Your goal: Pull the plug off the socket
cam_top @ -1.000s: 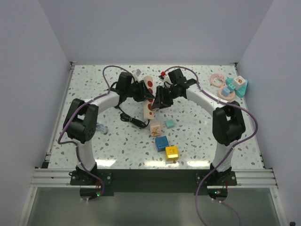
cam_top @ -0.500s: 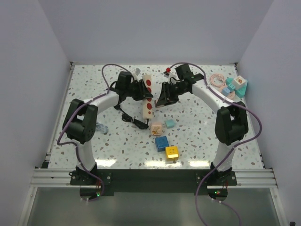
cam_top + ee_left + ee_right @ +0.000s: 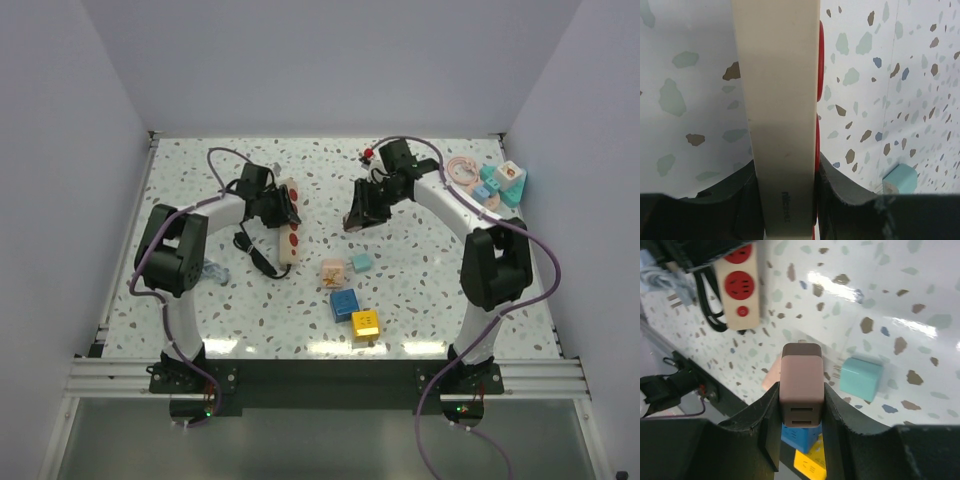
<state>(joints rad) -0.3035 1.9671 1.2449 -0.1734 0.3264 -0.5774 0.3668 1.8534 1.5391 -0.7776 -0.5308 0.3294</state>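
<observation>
My left claw [image 3: 787,186] is clamped across the middle of the socket [image 3: 780,100], a long cream-beige plastic power strip with round red outlet faces, one finger [image 3: 742,192] pressed on each long side. From above, the socket [image 3: 289,225] lies lengthwise on the left half of the speckled table [image 3: 430,300], with a thin black cord [image 3: 254,250] looped just beside it. My right claw [image 3: 801,407] is closed on the plug [image 3: 801,382], a small pinkish-brown block with two slots in its near face. The plug is out of the socket and well apart from it, over the middle of the table. Past it sits a small teal cube [image 3: 860,380].
</observation>
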